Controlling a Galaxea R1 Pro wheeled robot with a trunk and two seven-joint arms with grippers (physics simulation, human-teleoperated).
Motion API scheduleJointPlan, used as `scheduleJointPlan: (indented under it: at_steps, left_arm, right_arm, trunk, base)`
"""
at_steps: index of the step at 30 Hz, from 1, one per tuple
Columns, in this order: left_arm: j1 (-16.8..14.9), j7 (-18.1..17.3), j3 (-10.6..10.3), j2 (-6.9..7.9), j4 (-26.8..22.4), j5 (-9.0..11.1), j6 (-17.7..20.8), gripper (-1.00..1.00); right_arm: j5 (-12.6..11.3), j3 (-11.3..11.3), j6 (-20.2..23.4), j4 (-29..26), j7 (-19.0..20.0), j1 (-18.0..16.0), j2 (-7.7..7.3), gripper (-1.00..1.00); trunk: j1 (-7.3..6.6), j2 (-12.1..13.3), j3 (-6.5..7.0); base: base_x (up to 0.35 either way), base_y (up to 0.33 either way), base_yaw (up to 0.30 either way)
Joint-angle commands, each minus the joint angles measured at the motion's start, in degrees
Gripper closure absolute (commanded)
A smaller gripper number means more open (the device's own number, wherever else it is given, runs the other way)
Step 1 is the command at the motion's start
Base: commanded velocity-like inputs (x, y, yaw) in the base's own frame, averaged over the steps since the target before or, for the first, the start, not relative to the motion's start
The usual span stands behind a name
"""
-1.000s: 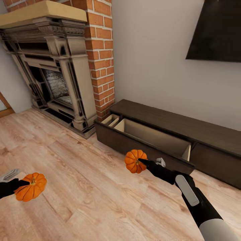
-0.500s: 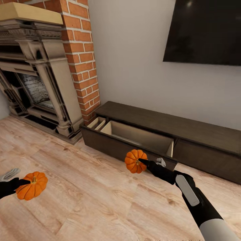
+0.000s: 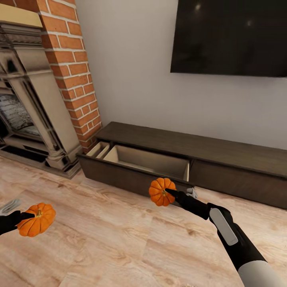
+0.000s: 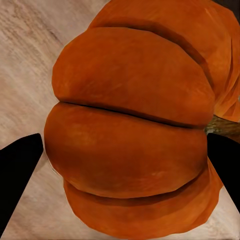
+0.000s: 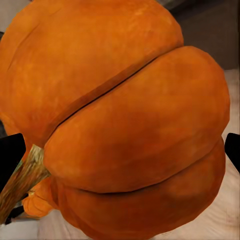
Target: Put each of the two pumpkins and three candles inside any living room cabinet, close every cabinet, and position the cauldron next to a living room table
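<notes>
Clamping one pumpkin (image 3: 162, 192) in each hand (image 3: 170, 194).

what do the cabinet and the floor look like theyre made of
Cabinet: looks like dark-brown wood with a matte finish, faint grain on top; its open drawer is lined in paler wood. Floor: light wood planks, judging by the seams and streaky grain, possibly laminate.

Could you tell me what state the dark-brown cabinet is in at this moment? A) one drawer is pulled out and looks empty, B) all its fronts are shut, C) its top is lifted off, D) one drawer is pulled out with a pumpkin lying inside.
A: the cabinet has one drawer pulled out with bare pale walls, while both pumpkins are held outside it.
</notes>
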Motion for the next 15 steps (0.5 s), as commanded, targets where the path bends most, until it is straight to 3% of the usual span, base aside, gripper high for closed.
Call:
scheduleJointPlan:
  at_steps: [1, 5, 15]
  left_arm:
    - [-0.03, -0.54, 0.17, -0.01, -0.01, -0.24, 0.25, 1.00]
    - [-0.03, -0.55, 0.17, -0.01, -0.01, -0.19, 0.25, 1.00]
    - [-0.03, -0.57, 0.18, -0.06, -0.01, -0.19, 0.25, 1.00]
  right_arm:
    - [-0.29, 0.07, 0.18, -0.02, -0.06, -0.05, -0.03, 1.00]
    - [-0.38, 0.07, 0.18, -0.04, -0.06, -0.05, -0.03, 1.00]
    - [-0.52, 0.04, 0.18, -0.07, 0.01, -0.05, -0.03, 1.00]
  trunk:
    - [-0.01, -0.02, -0.04]
    - [-0.01, -0.02, -0.04]
    - [-0.01, -0.02, -0.04]
  base:
    - [0.000, 0.193, -0.280]
    - [0.000, 0.152, -0.280]
    - [0.000, 0.041, -0.280]
